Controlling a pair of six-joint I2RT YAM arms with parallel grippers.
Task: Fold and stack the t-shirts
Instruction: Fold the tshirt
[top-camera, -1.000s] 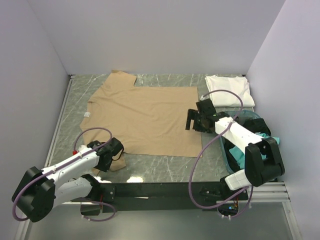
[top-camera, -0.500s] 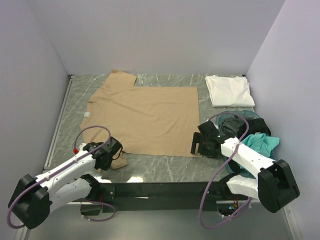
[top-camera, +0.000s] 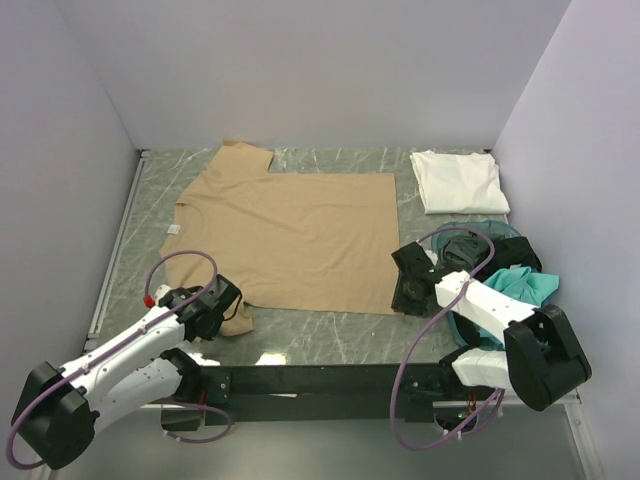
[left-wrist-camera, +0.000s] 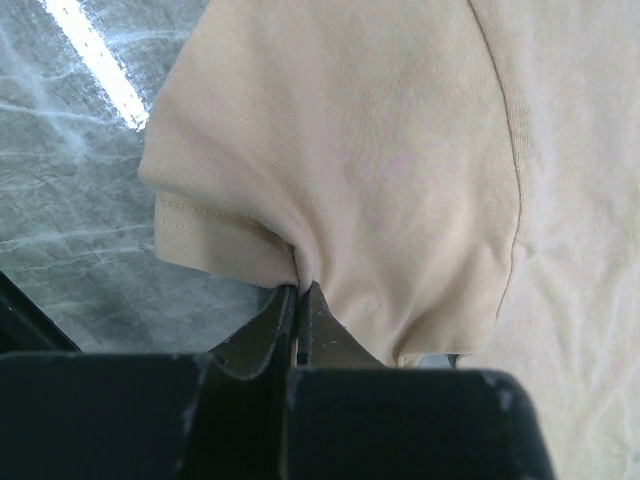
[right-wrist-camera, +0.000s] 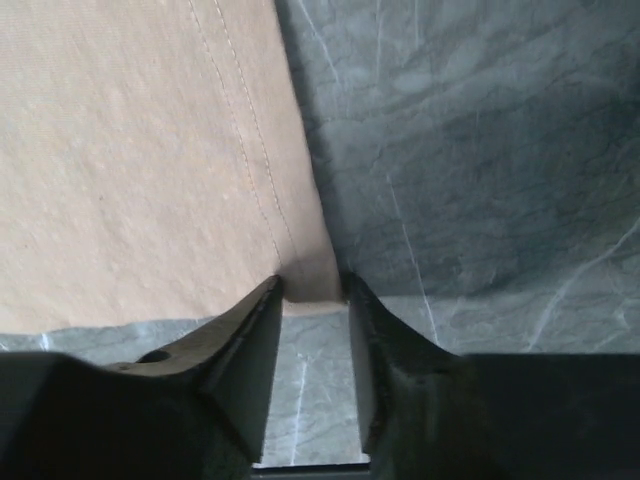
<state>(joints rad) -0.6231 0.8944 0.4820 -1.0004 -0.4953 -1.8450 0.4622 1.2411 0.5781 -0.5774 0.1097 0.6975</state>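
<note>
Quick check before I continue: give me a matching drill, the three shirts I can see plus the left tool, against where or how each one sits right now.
Column 1
1. tan t-shirt
2. white t-shirt
3. teal t-shirt
4. left tool

Column 2
A. crumpled in the basket at the right
B. shut on a bunched tan sleeve
C. spread out across the middle of the table
D. folded at the far right corner

Pairs: 1-C, 2-D, 3-A, 4-B
</note>
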